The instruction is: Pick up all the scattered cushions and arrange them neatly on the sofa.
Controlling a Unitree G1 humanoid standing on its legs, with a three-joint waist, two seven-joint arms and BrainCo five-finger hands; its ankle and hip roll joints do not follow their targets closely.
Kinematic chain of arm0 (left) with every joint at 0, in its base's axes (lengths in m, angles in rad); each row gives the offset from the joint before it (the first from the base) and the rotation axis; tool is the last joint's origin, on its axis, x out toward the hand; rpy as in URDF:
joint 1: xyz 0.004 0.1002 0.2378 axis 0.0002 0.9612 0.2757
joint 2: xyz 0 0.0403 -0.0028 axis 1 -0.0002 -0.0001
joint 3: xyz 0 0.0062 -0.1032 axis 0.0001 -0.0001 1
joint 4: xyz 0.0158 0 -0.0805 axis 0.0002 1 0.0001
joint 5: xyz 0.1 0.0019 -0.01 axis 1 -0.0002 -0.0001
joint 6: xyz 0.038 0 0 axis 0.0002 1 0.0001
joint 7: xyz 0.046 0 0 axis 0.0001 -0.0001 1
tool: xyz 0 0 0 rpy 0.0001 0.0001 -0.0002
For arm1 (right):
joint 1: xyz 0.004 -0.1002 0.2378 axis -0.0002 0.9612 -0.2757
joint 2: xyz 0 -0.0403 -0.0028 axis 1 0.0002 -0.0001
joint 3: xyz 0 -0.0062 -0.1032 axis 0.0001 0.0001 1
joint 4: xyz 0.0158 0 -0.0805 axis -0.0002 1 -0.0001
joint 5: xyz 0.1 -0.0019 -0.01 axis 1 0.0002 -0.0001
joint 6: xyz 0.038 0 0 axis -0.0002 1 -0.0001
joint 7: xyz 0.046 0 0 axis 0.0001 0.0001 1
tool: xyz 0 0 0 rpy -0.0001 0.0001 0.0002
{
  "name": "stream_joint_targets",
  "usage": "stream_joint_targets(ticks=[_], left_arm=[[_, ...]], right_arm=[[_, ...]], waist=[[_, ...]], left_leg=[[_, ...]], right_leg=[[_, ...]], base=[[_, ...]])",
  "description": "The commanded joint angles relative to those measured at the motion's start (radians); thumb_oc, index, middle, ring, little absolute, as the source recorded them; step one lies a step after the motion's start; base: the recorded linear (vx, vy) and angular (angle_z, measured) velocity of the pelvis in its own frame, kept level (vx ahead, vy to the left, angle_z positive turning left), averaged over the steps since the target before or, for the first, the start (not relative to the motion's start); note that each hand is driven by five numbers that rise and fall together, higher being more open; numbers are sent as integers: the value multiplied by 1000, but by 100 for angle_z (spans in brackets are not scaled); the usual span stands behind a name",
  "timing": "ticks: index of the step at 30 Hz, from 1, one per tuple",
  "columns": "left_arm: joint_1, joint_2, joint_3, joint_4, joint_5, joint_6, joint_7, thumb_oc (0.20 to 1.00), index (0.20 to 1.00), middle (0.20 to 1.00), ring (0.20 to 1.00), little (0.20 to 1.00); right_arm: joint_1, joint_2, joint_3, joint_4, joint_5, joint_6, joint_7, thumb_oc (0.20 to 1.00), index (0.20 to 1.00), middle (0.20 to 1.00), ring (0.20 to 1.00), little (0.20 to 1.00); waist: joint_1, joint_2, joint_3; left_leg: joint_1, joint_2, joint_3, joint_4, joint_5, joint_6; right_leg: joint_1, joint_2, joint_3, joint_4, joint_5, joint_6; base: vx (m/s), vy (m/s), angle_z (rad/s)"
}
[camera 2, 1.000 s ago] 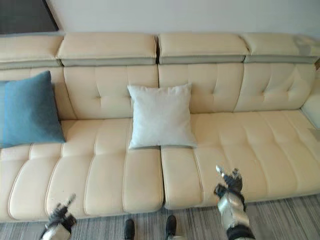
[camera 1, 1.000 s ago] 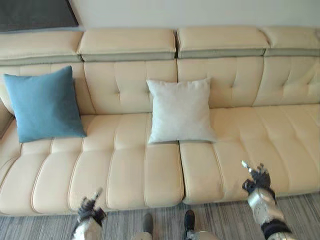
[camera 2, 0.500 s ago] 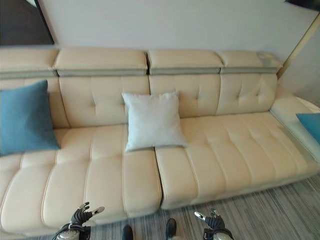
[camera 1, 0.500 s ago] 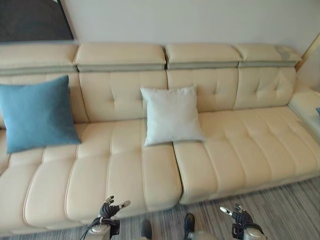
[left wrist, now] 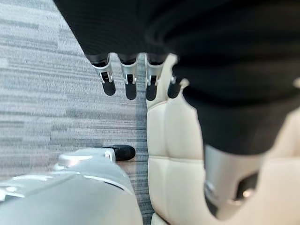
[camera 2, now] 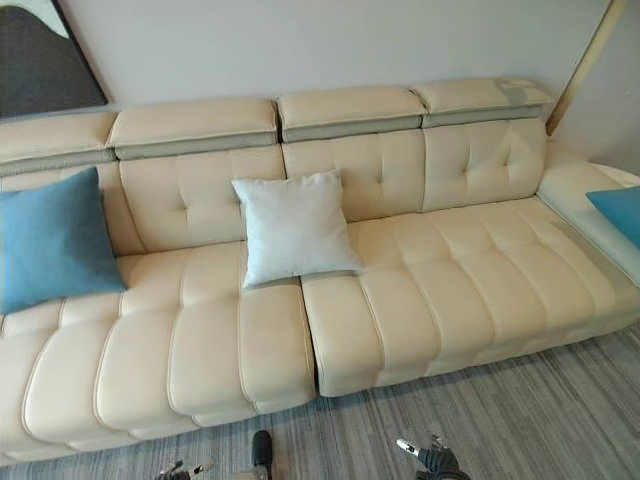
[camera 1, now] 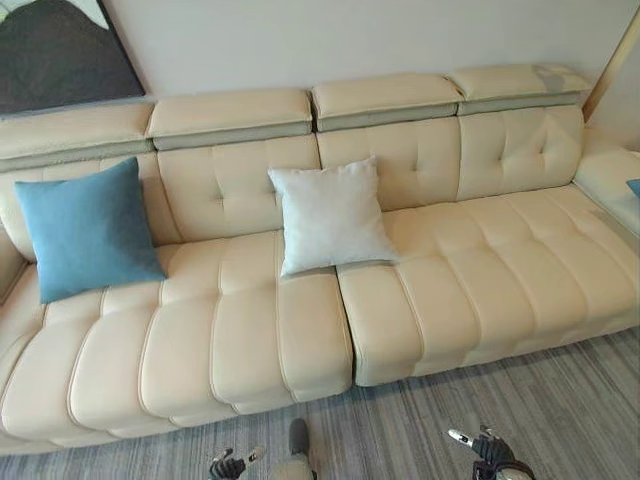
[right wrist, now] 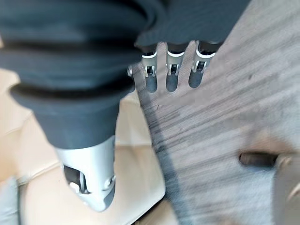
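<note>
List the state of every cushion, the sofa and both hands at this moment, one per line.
blue cushion: upright, leaning on the sofa backrest, left end.
white cushion: upright against the backrest, mid-sofa.
second blue cushion: lying on the sofa's right end section, partly cut off.
sofa: right seats bare.
left hand: open, holding nothing.
right hand: open, holding nothing.

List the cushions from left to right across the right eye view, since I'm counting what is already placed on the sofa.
Blue cushion against the sofa's backrest at the left → white cushion leaning at the middle → a second blue cushion, cut off by the right edge, lying on the side section.
</note>
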Motion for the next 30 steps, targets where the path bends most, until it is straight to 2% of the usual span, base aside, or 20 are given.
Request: stream_joint_targets(ticks=[1, 2, 3, 4, 7, 14, 22, 25, 26, 27, 29, 30], left_arm=[[-77, 45, 4, -71, -24, -24, 1, 1000, 1000, 1000, 1000, 1000], [-70, 46, 3, -81, -22, -22, -2, 1000, 1000, 1000, 1000, 1000], [-70, 46, 3, -81, -22, -22, -2, 1000, 1000, 1000, 1000, 1000], [-63, 45, -1, -89, -28, -18, -5, 1000, 1000, 1000, 1000, 1000], [-52, 38, -10, -99, -36, -14, -13, 1000, 1000, 1000, 1000, 1000], [-47, 23, -36, -75, -2, 0, -20, 1000, 1000, 1000, 1000, 1000], [-75, 17, -46, 8, 19, 7, -30, 1000, 1000, 1000, 1000, 1000], [-107, 23, -64, 33, 40, 6, -35, 1000, 1000, 1000, 1000, 1000], [-121, 26, -67, 34, 45, 4, -32, 1000, 1000, 1000, 1000, 1000], [-121, 26, -67, 34, 45, 4, -32, 1000, 1000, 1000, 1000, 1000], [-133, 33, -73, 34, 55, 2, -31, 1000, 1000, 1000, 1000, 1000], [-136, 34, -73, 31, 56, -2, -30, 1000, 1000, 1000, 1000, 1000]], right_arm=[[-85, -10, 6, -72, -22, -19, -4, 1000, 1000, 1000, 1000, 1000], [-81, -8, 6, -67, -23, -17, -1, 1000, 1000, 1000, 1000, 1000], [-81, -8, 6, -67, -23, -17, -1, 1000, 1000, 1000, 1000, 1000], [-78, -5, 14, -54, -27, -15, 3, 1000, 1000, 1000, 1000, 1000], [-68, -7, 19, -47, -31, -8, 14, 1000, 1000, 1000, 1000, 1000], [-64, -2, 11, -16, -35, -4, 3, 1000, 1000, 1000, 1000, 1000], [-61, 24, -6, 30, -7, -5, 2, 1000, 1000, 1000, 1000, 1000], [-63, 36, -33, 65, 29, -10, -2, 1000, 1000, 1000, 1000, 1000], [-69, 40, -44, 62, 36, -11, -5, 1000, 1000, 1000, 1000, 1000], [-69, 40, -44, 62, 36, -11, -5, 1000, 1000, 1000, 1000, 1000], [-70, 41, -54, 59, 40, -13, -7, 1000, 1000, 1000, 1000, 1000], [-71, 42, -57, 61, 41, -15, -5, 1000, 1000, 1000, 1000, 1000]], waist=[[-21, -64, 59], [-22, -67, 52], [-22, -67, 52], [-20, -66, 40], [-23, -66, 24], [-43, -49, -2], [-65, -56, -10], [-94, -54, -7], [-104, -45, 4], [-103, -45, 3], [-116, -37, 16], [-120, -34, 26]], left_leg=[[141, -159, 46, 13, -353, 18], [148, -163, 46, 41, -385, 27], [147, -162, 46, 44, -388, 27], [175, -173, 25, 63, -426, 38], [240, -183, 9, 96, -500, 51], [316, -174, 19, -38, -479, 51], [328, -189, 62, -52, -495, 69], [327, -197, 106, -52, -506, 84], [330, -197, 148, -52, -515, 95], [328, -197, 149, -52, -514, 95], [333, -191, 197, -52, -526, 104], [339, -188, 217, -52, -529, 105]], right_leg=[[119, -69, 22, -261, 55, 120], [110, -74, 24, -261, 57, 121], [111, -74, 25, -261, 57, 121], [98, -77, 32, -261, 59, 121], [88, -77, 44, -261, 65, 120], [73, -68, 43, -261, 89, 132], [53, -79, 99, -261, 130, 158], [28, -90, 140, -255, 159, 177], [-5, -99, 153, -209, 156, 191], [-8, -99, 154, -209, 157, 191], [-48, -109, 153, -134, 147, 200], [-62, -118, 130, -107, 146, 203]], base=[[-228, -99, -2], [-97, -35, -2], [-86, -14, 7], [-74, 1, 14], [-77, 42, 3], [-54, 125, -8], [-55, 148, -21], [-68, 170, -37], [-69, 140, -52], [-76, 135, -68], [-68, 84, -96], [-75, 69, -101]])
